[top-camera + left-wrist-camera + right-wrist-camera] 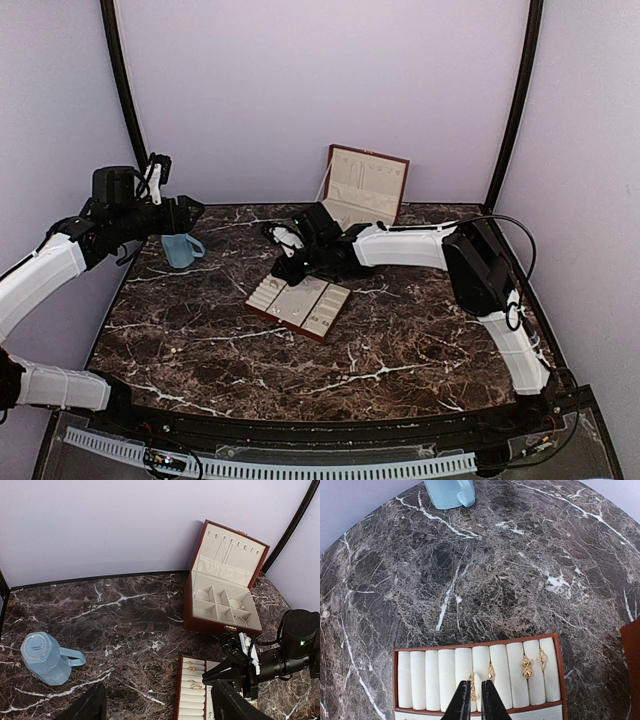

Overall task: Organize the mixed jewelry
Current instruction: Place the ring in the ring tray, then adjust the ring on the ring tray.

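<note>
The mixed jewelry shows as several gold rings [526, 666] tucked between the cream rolls of the flat tray [475, 644]. In the left wrist view the same rings [193, 668] are small specks. My right gripper [476, 702] hangs over the tray's ring rolls, its tips drawn almost together with only a sliver of roll between them. One ring [472, 689] sits in its slot right at the left fingertip. From above, the right gripper [287, 266] is at the tray's [322, 331] far end. My left gripper [160, 711] is open and empty, high over the table's left side.
A blue cup [181, 250] stands at the back left. The red-brown hinged box [366, 186] stands open at the back, with thin chains on its lid [226, 550] and pieces in its compartments. A tiny pale speck [325, 613] lies on the marble.
</note>
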{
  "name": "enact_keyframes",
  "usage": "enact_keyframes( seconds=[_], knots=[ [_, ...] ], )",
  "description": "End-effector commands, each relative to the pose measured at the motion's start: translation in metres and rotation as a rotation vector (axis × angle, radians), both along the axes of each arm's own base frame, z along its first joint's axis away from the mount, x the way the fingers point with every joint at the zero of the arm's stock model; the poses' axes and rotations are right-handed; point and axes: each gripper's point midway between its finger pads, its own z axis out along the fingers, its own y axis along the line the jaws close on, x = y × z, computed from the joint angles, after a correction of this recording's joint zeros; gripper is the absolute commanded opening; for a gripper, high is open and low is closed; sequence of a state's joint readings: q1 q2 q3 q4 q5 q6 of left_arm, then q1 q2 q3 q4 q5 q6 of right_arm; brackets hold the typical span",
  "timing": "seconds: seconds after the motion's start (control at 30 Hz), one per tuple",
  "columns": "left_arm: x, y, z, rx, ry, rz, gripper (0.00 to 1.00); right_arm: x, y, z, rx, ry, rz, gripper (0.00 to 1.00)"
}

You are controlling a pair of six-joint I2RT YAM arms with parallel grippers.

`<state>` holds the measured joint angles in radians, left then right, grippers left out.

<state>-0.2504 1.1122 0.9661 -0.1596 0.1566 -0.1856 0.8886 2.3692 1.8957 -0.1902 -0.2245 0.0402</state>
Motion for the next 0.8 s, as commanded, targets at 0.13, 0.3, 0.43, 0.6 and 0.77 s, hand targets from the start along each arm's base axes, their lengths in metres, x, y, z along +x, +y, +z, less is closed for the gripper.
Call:
enact_keyframes(
  seconds=[0.13,0.3,0.43,0.6,0.77],
  knots=[
    [0.0,0.001,0.006,0.001,-0.011,-0.004,0.75,0.0,0.006,0.001,0.011,0.003,0.012,0.05],
    [0.0,0.0,0.006,0.0,-0.009,-0.005,0.75,-0.003,0.009,-0.005,0.002,0.013,0.025,0.04],
    [0.001,0.0,0.005,0.001,-0.008,-0.005,0.75,-0.005,0.011,-0.01,-0.004,0.019,0.03,0.04],
    [0.001,0.0,0.004,0.001,-0.005,-0.005,0.75,-0.006,0.011,-0.015,-0.01,0.024,0.031,0.04],
    [0.001,0.0,0.004,0.001,-0.005,-0.004,0.75,-0.007,0.012,-0.018,-0.013,0.028,0.035,0.03]
  ],
)
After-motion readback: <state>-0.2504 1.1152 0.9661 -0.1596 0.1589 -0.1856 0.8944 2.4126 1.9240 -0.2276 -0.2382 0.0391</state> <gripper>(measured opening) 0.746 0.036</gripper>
